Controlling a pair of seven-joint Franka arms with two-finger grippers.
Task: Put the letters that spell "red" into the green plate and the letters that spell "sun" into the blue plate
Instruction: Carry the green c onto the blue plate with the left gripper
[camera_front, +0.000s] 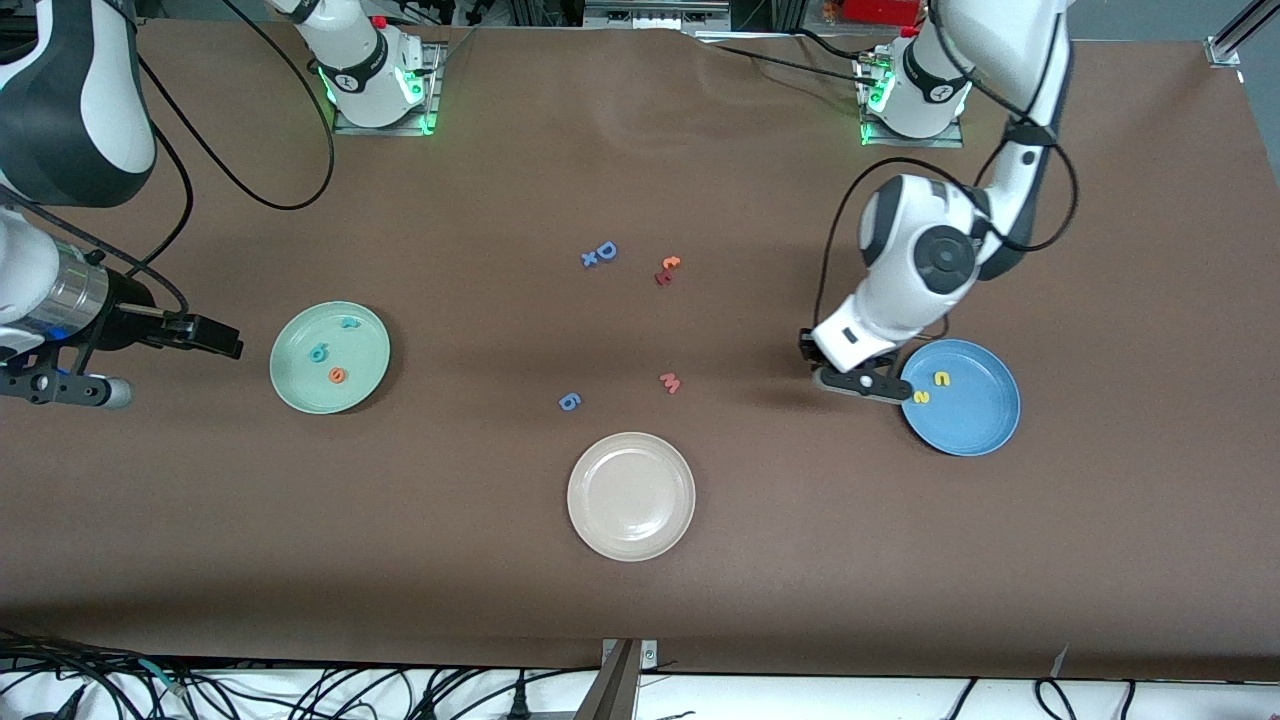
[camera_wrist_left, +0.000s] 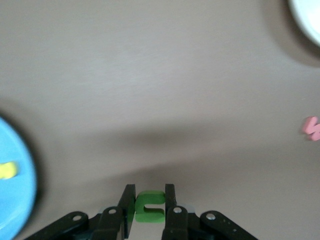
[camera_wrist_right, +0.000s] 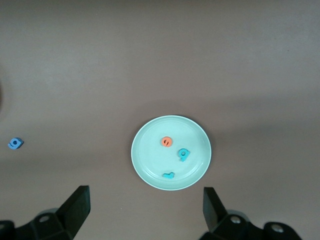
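My left gripper (camera_front: 858, 382) is shut on the dark green arch-shaped letter (camera_wrist_left: 150, 206) and hangs over the brown table just beside the rim of the blue plate (camera_front: 975, 430). On that plate lie the yellow arch letter (camera_front: 941, 378) and the yellow s (camera_front: 921, 397). The green plate (camera_front: 300, 385) holds the teal r (camera_front: 348, 322), the teal d (camera_front: 318, 352) and the orange e (camera_front: 338, 375). The right wrist view shows the green plate (camera_wrist_right: 150, 165) with the e (camera_wrist_right: 167, 142), d (camera_wrist_right: 183, 154) and r (camera_wrist_right: 168, 175). My right gripper (camera_front: 225, 342) waits open beside the green plate.
A cream-white plate (camera_front: 600, 530) sits nearest the front camera at mid-table. Loose letters lie in the middle: a blue round one (camera_front: 569, 402), a pink w (camera_front: 670, 382), a blue D (camera_front: 605, 251) with a small x (camera_front: 589, 259), and an orange-red pair (camera_front: 668, 270).
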